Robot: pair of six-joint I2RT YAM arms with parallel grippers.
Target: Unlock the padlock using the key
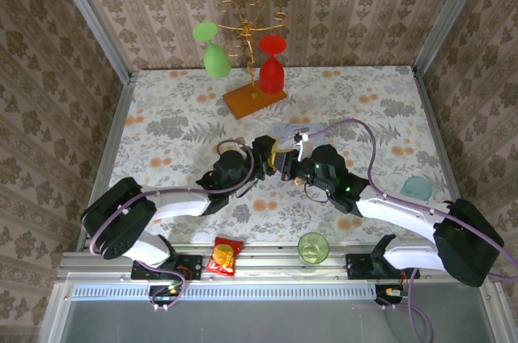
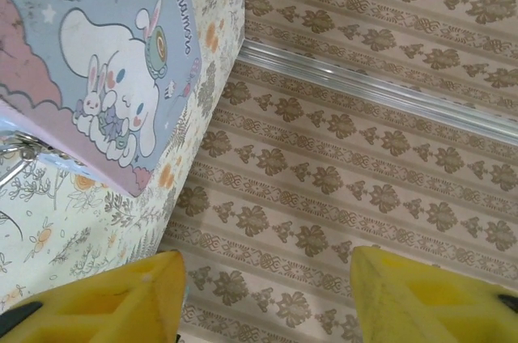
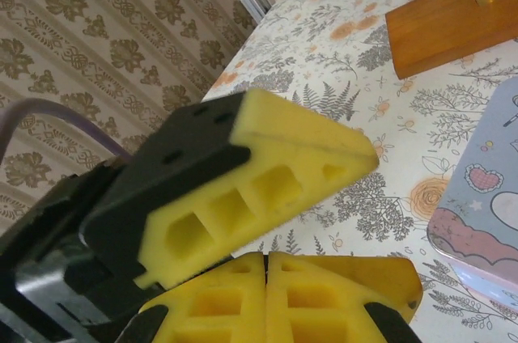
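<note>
pale-blue tin (image 2: 105, 76), partly beyond the edge

On the lid of the pale-blue tin (image 2: 48, 116) stands one line of cursive lettering (image 2: 182, 3). It runs along the lid's edge, just above the white long-eared cartoon figure (image 2: 113, 76) printed on the same lid. It reads about "Cinnamo"; the letters after that cannot be made out. The red and yellow packet (image 1: 224, 256), well apart from the tin, carries print too small to read.
</note>
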